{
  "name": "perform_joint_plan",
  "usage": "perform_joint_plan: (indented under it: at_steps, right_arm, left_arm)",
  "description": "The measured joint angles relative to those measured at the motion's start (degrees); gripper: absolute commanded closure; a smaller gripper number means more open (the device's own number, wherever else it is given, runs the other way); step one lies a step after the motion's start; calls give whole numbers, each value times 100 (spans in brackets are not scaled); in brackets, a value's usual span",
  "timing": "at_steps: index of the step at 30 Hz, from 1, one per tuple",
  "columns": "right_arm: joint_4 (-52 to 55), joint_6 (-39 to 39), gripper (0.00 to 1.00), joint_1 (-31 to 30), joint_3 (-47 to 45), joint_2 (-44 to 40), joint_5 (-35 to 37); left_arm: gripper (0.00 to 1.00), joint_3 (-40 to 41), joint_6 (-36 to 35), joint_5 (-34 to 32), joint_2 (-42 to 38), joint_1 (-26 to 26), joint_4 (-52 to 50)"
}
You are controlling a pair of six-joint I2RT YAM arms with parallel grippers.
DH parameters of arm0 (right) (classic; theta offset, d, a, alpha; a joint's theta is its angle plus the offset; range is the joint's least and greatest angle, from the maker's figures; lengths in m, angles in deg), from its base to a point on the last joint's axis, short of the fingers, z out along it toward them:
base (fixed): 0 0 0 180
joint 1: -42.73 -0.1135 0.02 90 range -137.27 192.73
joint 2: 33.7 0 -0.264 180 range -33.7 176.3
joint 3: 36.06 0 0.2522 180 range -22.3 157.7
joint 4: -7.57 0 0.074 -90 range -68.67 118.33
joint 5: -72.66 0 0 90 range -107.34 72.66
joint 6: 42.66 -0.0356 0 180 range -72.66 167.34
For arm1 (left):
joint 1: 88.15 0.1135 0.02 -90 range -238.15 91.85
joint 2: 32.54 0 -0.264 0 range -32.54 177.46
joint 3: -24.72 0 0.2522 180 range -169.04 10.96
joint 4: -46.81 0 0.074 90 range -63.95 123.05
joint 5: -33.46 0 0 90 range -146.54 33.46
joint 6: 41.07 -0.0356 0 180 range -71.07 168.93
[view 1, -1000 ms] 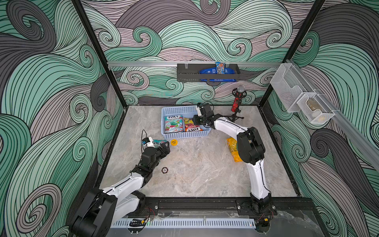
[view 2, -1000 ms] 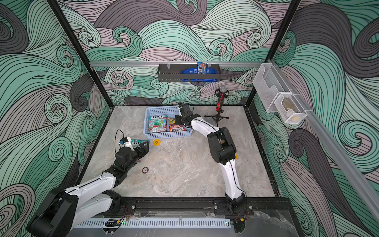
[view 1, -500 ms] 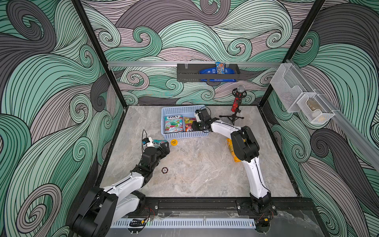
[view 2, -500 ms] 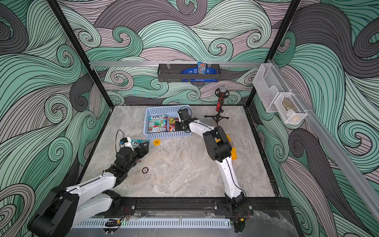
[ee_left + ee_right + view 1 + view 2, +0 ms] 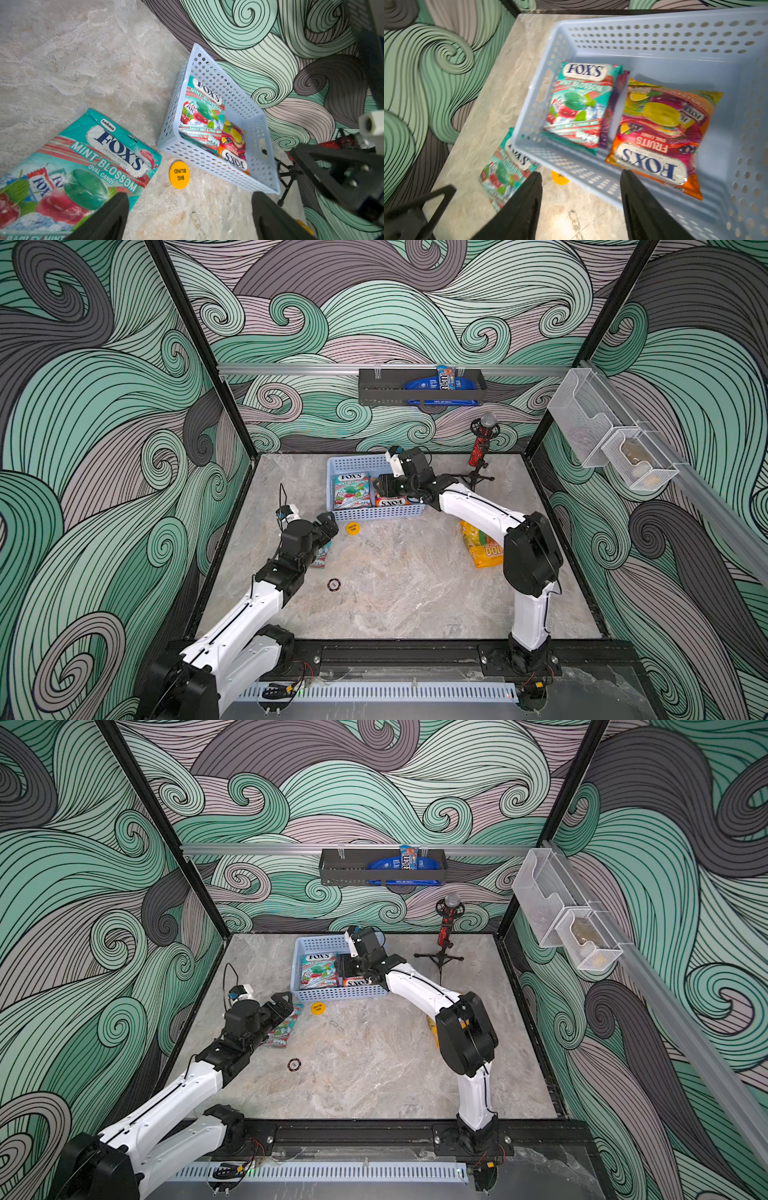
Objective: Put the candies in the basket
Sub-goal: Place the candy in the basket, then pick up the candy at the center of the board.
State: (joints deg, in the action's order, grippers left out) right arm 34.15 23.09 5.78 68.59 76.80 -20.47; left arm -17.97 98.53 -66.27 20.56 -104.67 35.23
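The light blue basket (image 5: 353, 462) (image 5: 320, 944) (image 5: 197, 153) (image 5: 654, 37) stands at the back of the table. A teal candy bag (image 5: 352, 491) (image 5: 579, 104) and an orange-red one (image 5: 392, 502) (image 5: 660, 128) lie inside, with a purple bag's edge (image 5: 612, 108) showing under the teal. My right gripper (image 5: 384, 486) (image 5: 581, 173) hangs open and empty over the basket's near wall. A second teal bag (image 5: 323, 556) (image 5: 72, 166) lies flat on the table. My left gripper (image 5: 328, 526) (image 5: 190, 197) is open, one finger over that bag's corner. The yellow bag (image 5: 482, 545) lies by my right arm.
A small yellow disc (image 5: 352, 528) (image 5: 179, 174) lies in front of the basket, a dark chip (image 5: 333, 584) nearer the front. A red microphone on a tripod (image 5: 480, 448) stands right of the basket. A dark shelf tray (image 5: 419, 387) and mesh bins (image 5: 611, 435) hang on the walls.
Both grippers have opened wider. The right arm's elbow has swung out to the right and forward while its gripper stays at the basket. The left arm has moved a little.
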Motion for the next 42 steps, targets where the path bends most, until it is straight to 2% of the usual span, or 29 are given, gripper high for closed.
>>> perform_joint_plan:
  at_steps: [3,10,13,16,22,27,30,38,40,42]
  right_arm:
    - [-350,-302,29,-424,-599,-323,-9]
    - [-1539,-1388,27,-1270,-2044,-455,-177]
    - [-1904,-1818,27,-1598,-2068,-210,-96]
    - [-2214,-2096,29,-1858,-1742,295,-24]
    - [-2428,-2455,32,-2006,-1047,1513,-31]
    - [-2490,-2575,35,-2011,-452,2037,-11]
    - [-2371,-2564,44,-2061,-76,2308,33]
    - [-2297,-2465,92,-2192,385,2726,251]
    - [-2291,-2400,99,-2192,385,2728,286]
    - [-2284,-2361,100,-2192,365,2699,302]
  left_arm:
    - [5,-385,-22,643,-70,748,-503]
    - [5,-452,-293,2481,96,3045,-1067]
    - [4,-341,-485,2955,238,3901,-1252]
    - [3,-179,-619,3211,260,4487,-1401]
    - [3,-55,-807,3556,166,4765,-1532]
    - [3,-55,-905,3681,96,4795,-1541]
    - [3,-55,-922,3770,122,4800,-1547]
    - [4,-55,-1014,4048,315,4802,-1552]
    - [4,-55,-1023,4164,369,4806,-1541]
    - [5,-55,-1025,4284,426,4809,-1519]
